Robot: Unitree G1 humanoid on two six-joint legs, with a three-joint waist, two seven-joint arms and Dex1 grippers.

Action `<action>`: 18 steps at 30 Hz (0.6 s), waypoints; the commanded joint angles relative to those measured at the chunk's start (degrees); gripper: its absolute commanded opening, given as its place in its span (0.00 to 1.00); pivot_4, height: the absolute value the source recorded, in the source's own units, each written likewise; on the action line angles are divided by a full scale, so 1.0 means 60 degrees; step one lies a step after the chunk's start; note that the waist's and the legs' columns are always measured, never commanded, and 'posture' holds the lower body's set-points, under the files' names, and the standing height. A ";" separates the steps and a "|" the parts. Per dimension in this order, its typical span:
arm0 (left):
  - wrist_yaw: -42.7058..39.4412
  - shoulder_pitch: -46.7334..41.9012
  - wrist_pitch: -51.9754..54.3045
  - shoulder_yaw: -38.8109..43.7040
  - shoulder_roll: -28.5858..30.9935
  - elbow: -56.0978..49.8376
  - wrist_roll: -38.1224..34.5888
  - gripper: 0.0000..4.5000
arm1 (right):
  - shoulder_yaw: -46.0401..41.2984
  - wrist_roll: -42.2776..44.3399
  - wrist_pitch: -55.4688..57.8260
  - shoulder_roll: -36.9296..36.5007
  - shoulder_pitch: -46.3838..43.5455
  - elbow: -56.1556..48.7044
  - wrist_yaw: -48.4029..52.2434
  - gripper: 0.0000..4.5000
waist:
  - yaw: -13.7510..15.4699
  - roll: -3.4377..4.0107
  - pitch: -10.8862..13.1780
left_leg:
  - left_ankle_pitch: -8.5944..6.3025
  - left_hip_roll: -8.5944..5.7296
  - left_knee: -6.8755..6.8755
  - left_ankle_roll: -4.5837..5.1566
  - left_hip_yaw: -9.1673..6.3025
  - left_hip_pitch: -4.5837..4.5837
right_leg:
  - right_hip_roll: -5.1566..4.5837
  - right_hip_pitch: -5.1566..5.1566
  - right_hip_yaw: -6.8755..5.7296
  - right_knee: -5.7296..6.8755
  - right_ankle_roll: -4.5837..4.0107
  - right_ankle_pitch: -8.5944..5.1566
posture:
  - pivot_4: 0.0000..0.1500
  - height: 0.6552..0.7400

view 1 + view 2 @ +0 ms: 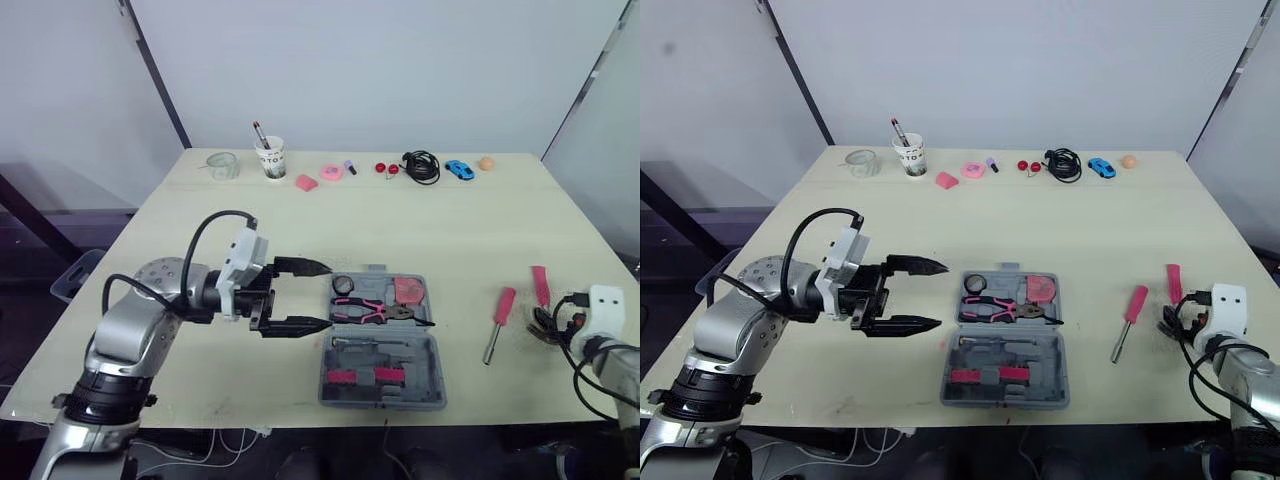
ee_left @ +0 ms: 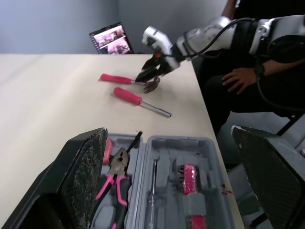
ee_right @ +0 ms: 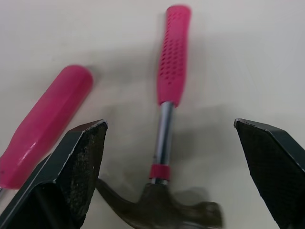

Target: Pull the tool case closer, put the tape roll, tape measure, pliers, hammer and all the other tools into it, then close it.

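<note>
The grey tool case (image 1: 436, 350) lies open near the table's front edge. Inside it are pink-handled pliers (image 1: 368, 312), a round tape roll (image 1: 343, 285) and a pink tape measure (image 1: 407, 290). My left gripper (image 1: 322, 296) is open just left of the case, fingertips at its left edge. To the right of the case lie a pink-handled screwdriver (image 1: 497, 322) and a pink-handled hammer (image 3: 172, 57). My right gripper (image 3: 169, 123) is open, its fingers straddling the hammer's shaft close to the head (image 3: 162, 212).
Along the far edge stand a glass jar (image 1: 222, 165), a cup with a pen (image 1: 270, 157), pink pieces (image 1: 320, 177), a black cable (image 1: 421, 166), a blue toy car (image 1: 459, 169) and an orange ball (image 1: 486, 162). A laptop (image 2: 110, 38) and a seated person (image 2: 248, 78) are beyond the table's right side.
</note>
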 commanded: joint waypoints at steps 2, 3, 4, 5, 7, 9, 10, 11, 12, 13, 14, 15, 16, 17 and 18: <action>-0.0016 -0.0170 0.0123 0.0011 0.0011 -0.0313 -0.0287 0.98 | -0.0107 -0.0077 -0.0271 -0.0011 -0.0498 0.0432 -0.0066 1.00 | -0.0002 0.0002 0.0002 | 0.0000 0.0000 -0.0001 0.0000 0.0000 0.0000 | 0.0001 0.0000 -0.0002 0.0000 0.0000 0.0000 | 1.00 1.00; -0.0010 -0.0172 0.0131 0.0010 0.0006 -0.0318 -0.0285 0.98 | -0.0064 -0.0111 -0.0298 -0.0007 -0.0570 0.0563 -0.0035 1.00 | -0.0002 0.0003 0.0002 | 0.0000 0.0000 -0.0002 0.0000 0.0001 -0.0001 | 0.0001 0.0000 -0.0002 -0.0002 0.0000 0.0000 | 1.00 1.00; -0.0006 -0.0168 0.0130 0.0008 0.0004 -0.0325 -0.0277 0.98 | -0.0032 -0.0137 -0.0325 0.0004 -0.0635 0.0677 -0.0018 1.00 | -0.0003 0.0002 0.0002 | 0.0000 0.0000 -0.0002 0.0000 0.0000 -0.0001 | 0.0001 0.0000 -0.0003 -0.0002 0.0000 0.0000 | 1.00 1.00; 0.0007 -0.0156 0.0132 0.0007 0.0001 -0.0343 -0.0268 0.98 | -0.0019 -0.0142 -0.0341 0.0033 -0.0716 0.0799 -0.0020 1.00 | -0.0003 0.0002 0.0002 | 0.0000 0.0000 -0.0002 0.0000 -0.0001 -0.0001 | 0.0002 0.0000 -0.0005 -0.0002 0.0000 0.0000 | 1.00 1.00; 0.0047 -0.0134 0.0128 0.0001 -0.0015 -0.0375 -0.0255 0.98 | 0.0023 -0.0187 -0.0445 0.0079 -0.0876 0.1075 -0.0022 1.00 | 0.0001 0.0002 0.0002 | 0.0000 0.0000 -0.0002 0.0000 -0.0002 -0.0001 | 0.0003 0.0001 -0.0006 -0.0002 0.0000 0.0000 | 1.00 1.00; 0.0080 -0.0112 0.0117 0.0005 -0.0023 -0.0407 -0.0252 0.98 | -0.0002 -0.0160 -0.0472 0.0133 -0.0993 0.1264 -0.0014 1.00 | -0.0002 0.0002 0.0002 | 0.0000 0.0000 -0.0001 0.0000 0.0000 -0.0001 | 0.0002 0.0001 -0.0003 -0.0002 0.0000 0.0000 | 1.00 1.00; 0.0109 -0.0116 0.0123 0.0014 -0.0034 -0.0417 -0.0258 1.00 | -0.0059 -0.0106 -0.0455 0.0171 -0.1061 0.1359 -0.0040 0.91 | 0.0000 0.0002 0.0002 | 0.0000 0.0000 -0.0001 0.0000 0.0001 -0.0001 | 0.0002 0.0001 -0.0002 -0.0002 0.0001 0.0000 | 1.00 1.00; 0.0133 -0.0115 0.0123 0.0024 -0.0041 -0.0430 -0.0259 1.00 | -0.0069 -0.0115 -0.0494 0.0174 -0.1121 0.1494 -0.0064 0.88 | 0.0000 0.0002 0.0002 | 0.0000 0.0000 -0.0001 0.0000 0.0001 -0.0001 | 0.0002 0.0001 -0.0001 -0.0002 0.0001 0.0000 | 1.00 1.00; 0.0149 -0.0116 0.0121 0.0030 -0.0045 -0.0435 -0.0259 1.00 | -0.0067 -0.0133 -0.0534 0.0171 -0.1165 0.1597 -0.0082 0.80 | -0.0003 0.0003 0.0002 | 0.0000 0.0000 -0.0001 0.0000 0.0000 -0.0001 | 0.0002 0.0001 -0.0002 -0.0002 0.0001 0.0000 | 1.00 1.00; 0.0171 -0.0101 0.0124 0.0036 -0.0048 -0.0458 -0.0266 1.00 | -0.0075 -0.0135 -0.0505 0.0175 -0.1194 0.1773 -0.0100 0.73 | -0.0005 0.0002 0.0002 | 0.0000 0.0000 -0.0001 0.0000 0.0000 -0.0001 | 0.0002 0.0001 -0.0002 -0.0002 0.0001 0.0000 | 1.00 1.00; 0.0184 -0.0091 0.0125 0.0037 -0.0049 -0.0470 -0.0270 1.00 | -0.0073 -0.0139 -0.0492 0.0173 -0.1214 0.1903 -0.0107 0.59 | -0.0010 0.0002 0.0002 | 0.0000 0.0000 -0.0001 0.0000 0.0000 -0.0001 | 0.0003 0.0001 -0.0001 -0.0002 0.0001 0.0001 | 1.00 1.00; 0.0193 -0.0065 0.0119 0.0037 -0.0044 -0.0496 -0.0268 1.00 | -0.0029 -0.0197 -0.0517 0.0154 -0.1184 0.2006 -0.0116 0.50 | -0.0010 0.0002 0.0002 | 0.0000 0.0000 -0.0001 0.0000 0.0000 -0.0001 | 0.0003 0.0001 -0.0002 -0.0002 0.0001 0.0001 | 1.00 1.00; 0.0201 -0.0045 0.0114 0.0037 -0.0039 -0.0512 -0.0267 1.00 | -0.0070 -0.0162 -0.0484 0.0188 -0.1170 0.2048 -0.0163 0.37 | -0.0011 0.0002 0.0002 | 0.0000 0.0000 -0.0001 0.0000 0.0000 -0.0001 | 0.0003 0.0001 -0.0003 -0.0002 0.0001 0.0000 | 1.00 1.00; 0.0209 -0.0039 0.0109 0.0035 -0.0038 -0.0514 -0.0263 1.00 | -0.0093 -0.0138 -0.0473 0.0213 -0.1153 0.2050 -0.0189 0.26 | -0.0010 0.0001 0.0002 | 0.0000 0.0001 -0.0001 0.0000 -0.0001 0.0000 | 0.0003 0.0001 -0.0004 -0.0002 0.0001 0.0000 | 1.00 1.00; 0.0220 -0.0040 0.0104 0.0031 -0.0039 -0.0513 -0.0259 1.00 | -0.0089 -0.0136 -0.0464 0.0219 -0.1127 0.2038 -0.0190 0.16 | -0.0010 0.0001 0.0002 | 0.0000 0.0001 -0.0002 0.0000 -0.0002 0.0000 | 0.0004 0.0001 -0.0004 -0.0002 0.0001 0.0000 | 1.00 1.00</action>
